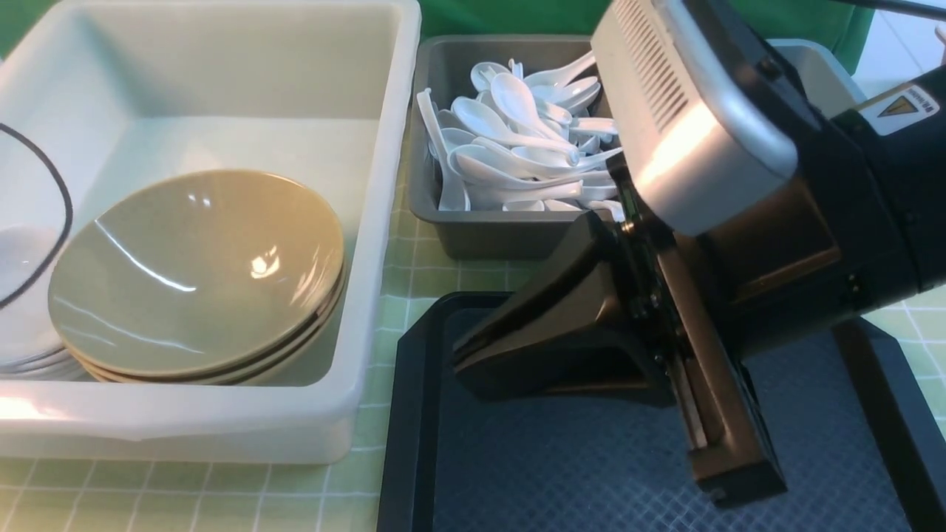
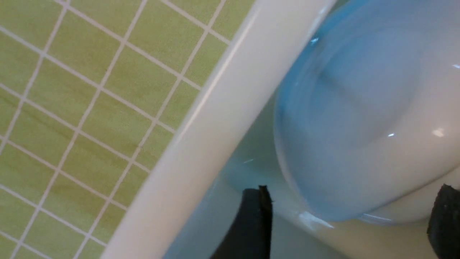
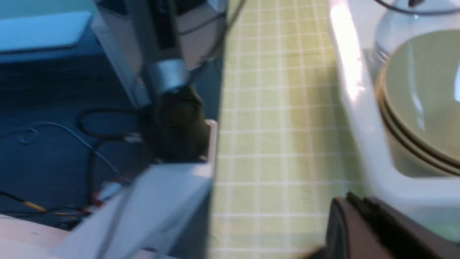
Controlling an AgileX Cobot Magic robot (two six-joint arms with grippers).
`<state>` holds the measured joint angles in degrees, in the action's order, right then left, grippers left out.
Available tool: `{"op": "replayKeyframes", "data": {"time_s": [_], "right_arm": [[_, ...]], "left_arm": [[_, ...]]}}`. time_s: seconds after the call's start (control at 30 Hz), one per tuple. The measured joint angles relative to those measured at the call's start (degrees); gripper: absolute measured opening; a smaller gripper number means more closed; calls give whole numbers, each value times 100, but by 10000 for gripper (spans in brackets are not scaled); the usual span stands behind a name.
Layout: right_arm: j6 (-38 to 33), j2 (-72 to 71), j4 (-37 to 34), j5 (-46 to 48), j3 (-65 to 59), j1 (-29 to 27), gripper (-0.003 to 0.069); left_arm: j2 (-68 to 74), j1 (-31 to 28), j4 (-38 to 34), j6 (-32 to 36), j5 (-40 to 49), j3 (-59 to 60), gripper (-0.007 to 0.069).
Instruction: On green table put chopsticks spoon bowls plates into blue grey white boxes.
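Note:
The large white box [image 1: 384, 222] holds a stack of tan bowls [image 1: 199, 266] and, at its left edge, stacked white plates [image 1: 29, 358]. In the left wrist view my left gripper [image 2: 348, 219] is open. Its fingers [image 2: 251, 223] stand wide apart just above a white plate [image 2: 359, 118], inside the white box's rim [image 2: 215, 118]. The grey box [image 1: 480, 233] is full of white spoons [image 1: 517, 148]. My right gripper [image 1: 460, 353] is shut and empty, high over the black tray [image 1: 562, 458]. It also shows in the right wrist view [image 3: 350, 197]. No chopsticks are in view.
The green gridded cloth [image 1: 414, 281] shows between the boxes and the tray. A pale bluish rim [image 1: 820, 70] shows behind my right arm. A black cable loop [image 1: 63, 185] hangs over the plates. The right wrist view shows the table edge with floor cables [image 3: 72, 136] beyond it.

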<state>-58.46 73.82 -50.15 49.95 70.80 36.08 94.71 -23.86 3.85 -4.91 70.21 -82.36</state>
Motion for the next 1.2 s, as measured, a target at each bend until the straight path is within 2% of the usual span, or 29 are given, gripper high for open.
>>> {"op": "replayKeyframes", "data": {"time_s": [0.03, 0.1, 0.13, 0.17, 0.27, 0.33, 0.43, 0.47, 0.5, 0.53, 0.63, 0.8, 0.97, 1.0, 1.07, 1.2], "right_arm": [[29, 0, 24, -14, 0, 0, 47], [618, 0, 424, -248, 0, -519, 47], [660, 0, 450, -274, 0, -562, 47], [1028, 0, 655, -340, 0, -937, 47], [1664, -6, 979, -340, 0, -1488, 47], [2082, -37, 1362, -300, 0, -1820, 47], [2872, -300, 2283, -114, 0, -2128, 47], [3208, -503, 2666, -52, -26, -2173, 47], [3264, -543, 2722, -50, -44, -2179, 47], [3565, -927, 3054, -62, -156, -2193, 47], [3831, -1860, 3315, -441, -727, -2193, 47], [3986, -3268, 3339, -1325, -1990, -2193, 47], [4053, -5185, 3285, -1698, -3929, -2193, 47], [4052, -5303, 3274, -1698, -4035, -2193, 46], [4059, -5931, 3082, -1706, -4518, -2193, 25], [4063, -6290, 3010, -1864, -4796, -2193, 21]], "left_arm": [[-55, 7, -58, 11, 10, -34, 581], [-407, 142, -743, 333, 24, -267, 596], [-436, 159, -873, 408, 24, -284, 596], [-671, 360, -1469, 753, 24, -381, 591], [-973, 839, -2397, 1367, 37, -416, 549], [-1107, 1354, -2918, 1779, 60, -421, 482], [-1257, 2107, -3075, 2022, 80, -400, 332], [-1382, 2391, -2898, 1978, 81, -333, 244], [-1409, 2435, -2898, 1959, 81, -317, 230], [-1699, 2762, -2555, 1762, 89, -152, 130], [-2518, 3224, -1944, 1242, 100, 343, 19], [-4092, 3625, -1643, 687, 49, 1574, -1], [-6438, 3766, -1998, 550, -803, 3802, -2], [-6438, 3766, -2016, 550, -833, 3802, -2], [-7254, 3770, -2225, 550, -1111, 4540, -2], [-7604, 3791, -2384, 713, -1306, 4906, -2]]}}
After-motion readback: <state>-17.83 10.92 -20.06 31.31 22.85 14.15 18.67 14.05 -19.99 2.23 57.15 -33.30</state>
